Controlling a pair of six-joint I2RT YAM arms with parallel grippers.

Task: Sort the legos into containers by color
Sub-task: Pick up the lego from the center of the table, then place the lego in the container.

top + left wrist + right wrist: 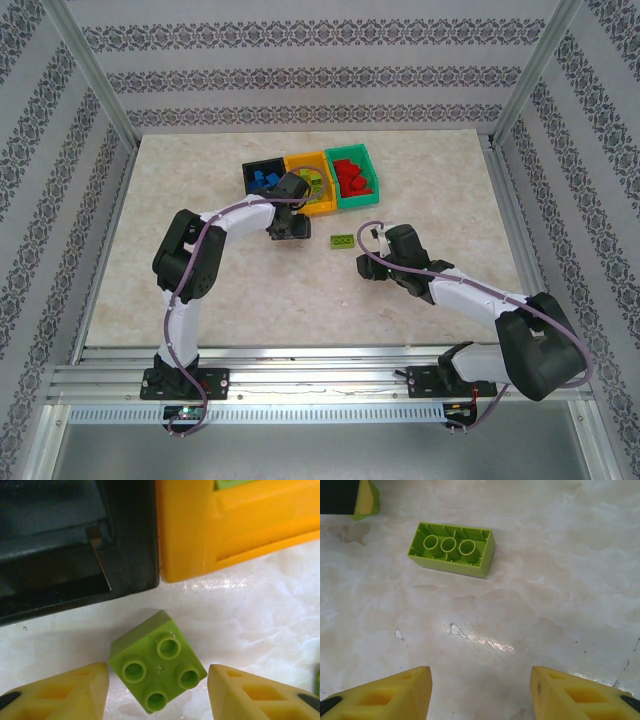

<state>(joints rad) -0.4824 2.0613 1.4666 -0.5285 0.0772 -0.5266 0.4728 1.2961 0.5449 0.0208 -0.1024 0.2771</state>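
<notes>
A lime green four-stud lego (150, 655) lies on the table, studs up, just in front of the black bin (75, 545) and the orange-yellow bin (235, 525). My left gripper (157, 677) straddles it, open, with a thin gap on each side. Seen from above, the left gripper (288, 230) points down in front of the bins. A longer lime green lego (452, 550) (342, 240) lies hollow side up. My right gripper (480, 680) (362, 252) is open a short way in front of it, with nothing between its fingers.
Three bins stand in a row at the back. The black bin (247, 172) holds blue bricks, the orange-yellow bin (322, 209) holds green ones and the teal bin (361, 203) holds red ones. Metal frame posts and patterned walls enclose the marbled table (450, 190).
</notes>
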